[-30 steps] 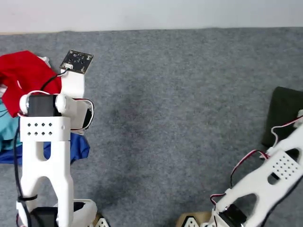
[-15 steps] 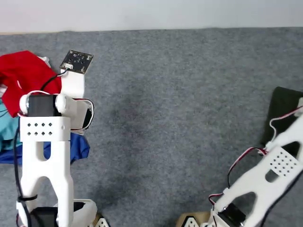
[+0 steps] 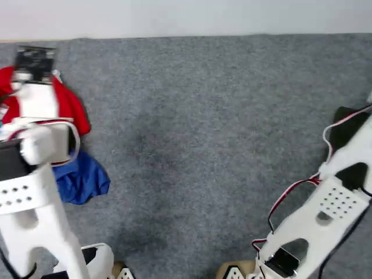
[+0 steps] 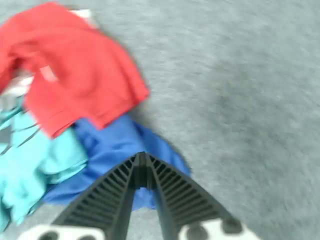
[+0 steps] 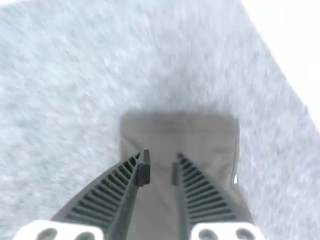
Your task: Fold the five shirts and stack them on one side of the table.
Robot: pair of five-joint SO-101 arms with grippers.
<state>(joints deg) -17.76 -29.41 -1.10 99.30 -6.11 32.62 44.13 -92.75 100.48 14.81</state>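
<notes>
Left claw pinched shut, empty; right claw slightly parted, empty | desk: red shirt, blue shirt, teal shirt heaped unfolded at left side | dark shirt folded flat at right edge, below right claw | judging one done, most left.

We're looking at a table w/ a grey, felt-like cover that's running edge to edge, its short fibres showing up close. Along the far edge we're seeing a pale white strip, poss. a wall, & it's also showing past one far corner. Light's falling evenly, w/ soft shadows lying on the grey.
</notes>
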